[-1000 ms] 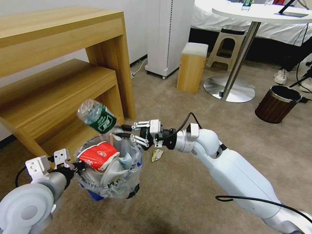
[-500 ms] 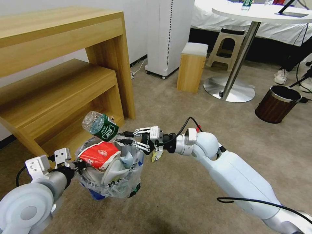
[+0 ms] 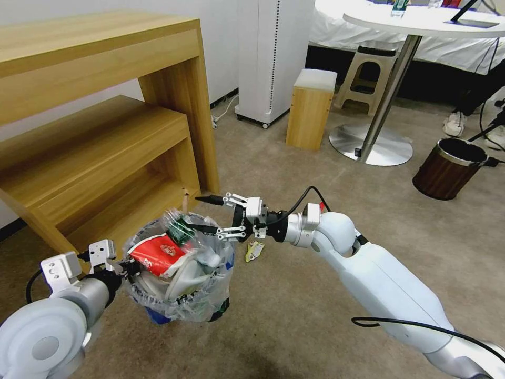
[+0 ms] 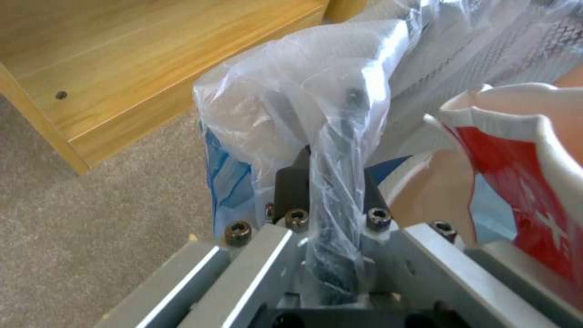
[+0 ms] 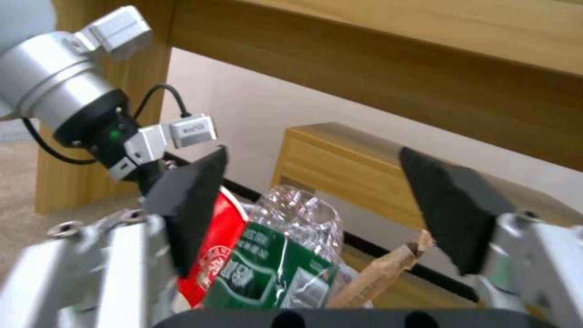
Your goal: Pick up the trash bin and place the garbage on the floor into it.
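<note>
Hovering just beyond the far right edge of the trash bin, the right gripper is holding its black fingers spread wide with nothing between them. Below and beside it, a crumpled clear bottle with a green label is lying on top of the heap inside the bin, next to a red and white wrapper and a wooden stick poking up at the far side.

The left gripper, low at the near left, is pinching the clear plastic liner at the bin's near left rim, with the jaws pressed together on the bunched film only, and seems to be carrying the bin just above the beige carpet.

A small yellow-green scrap is lying on the carpet just right of the bin, under the right wrist.

Judging by looks, the bin is light but piled to the brim, and the liner is thin and slippery, so gripping the stiff rim is the sounder hold. The scrap looks flimsy and flat, likely needing a pinch at a raised edge.
</note>
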You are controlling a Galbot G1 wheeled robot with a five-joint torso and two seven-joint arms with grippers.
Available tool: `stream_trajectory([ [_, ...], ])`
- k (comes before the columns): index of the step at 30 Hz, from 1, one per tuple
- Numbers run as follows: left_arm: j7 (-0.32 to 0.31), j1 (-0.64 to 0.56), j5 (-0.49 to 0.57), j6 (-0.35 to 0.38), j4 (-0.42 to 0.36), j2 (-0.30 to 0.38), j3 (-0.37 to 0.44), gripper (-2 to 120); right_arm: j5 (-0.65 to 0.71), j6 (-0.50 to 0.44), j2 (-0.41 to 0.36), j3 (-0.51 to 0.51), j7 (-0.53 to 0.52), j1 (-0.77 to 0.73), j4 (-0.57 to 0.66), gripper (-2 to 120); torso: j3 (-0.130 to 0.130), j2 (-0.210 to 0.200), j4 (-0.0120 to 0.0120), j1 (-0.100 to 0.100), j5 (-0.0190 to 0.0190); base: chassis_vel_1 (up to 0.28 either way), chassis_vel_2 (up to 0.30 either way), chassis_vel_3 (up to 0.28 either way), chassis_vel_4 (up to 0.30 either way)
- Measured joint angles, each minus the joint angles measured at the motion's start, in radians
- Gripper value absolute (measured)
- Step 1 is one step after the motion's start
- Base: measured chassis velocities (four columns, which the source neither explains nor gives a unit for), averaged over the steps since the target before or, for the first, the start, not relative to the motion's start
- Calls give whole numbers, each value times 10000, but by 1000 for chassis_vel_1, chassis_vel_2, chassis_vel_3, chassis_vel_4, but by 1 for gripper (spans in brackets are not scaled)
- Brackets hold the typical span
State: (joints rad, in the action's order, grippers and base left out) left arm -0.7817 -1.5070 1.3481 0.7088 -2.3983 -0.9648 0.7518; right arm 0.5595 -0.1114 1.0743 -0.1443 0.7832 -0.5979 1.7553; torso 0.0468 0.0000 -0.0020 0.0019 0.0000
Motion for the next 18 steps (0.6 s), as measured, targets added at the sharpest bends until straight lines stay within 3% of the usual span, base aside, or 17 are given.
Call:
stream_trajectory([
  [5, 1, -59, -1, -3, -84, -16, -2, 1, 32, 5, 65, 18, -202, 3, -157, 98, 0, 0, 0, 0, 0, 0, 0, 0, 0],
  [13, -9, 3, -6, -14, -17, 55, 28, 1, 70, -54, 33, 48, -231, 12, -100, 100, 0, 0, 0, -1, 0, 0, 0, 0, 0],
  [18, -122, 53, -2, -62, 52, 116, 64, 1, 148, 26, -109, 313, -778, -102, 66, 100, 0, 0, 0, -1, 0, 0, 0, 0, 0],
])
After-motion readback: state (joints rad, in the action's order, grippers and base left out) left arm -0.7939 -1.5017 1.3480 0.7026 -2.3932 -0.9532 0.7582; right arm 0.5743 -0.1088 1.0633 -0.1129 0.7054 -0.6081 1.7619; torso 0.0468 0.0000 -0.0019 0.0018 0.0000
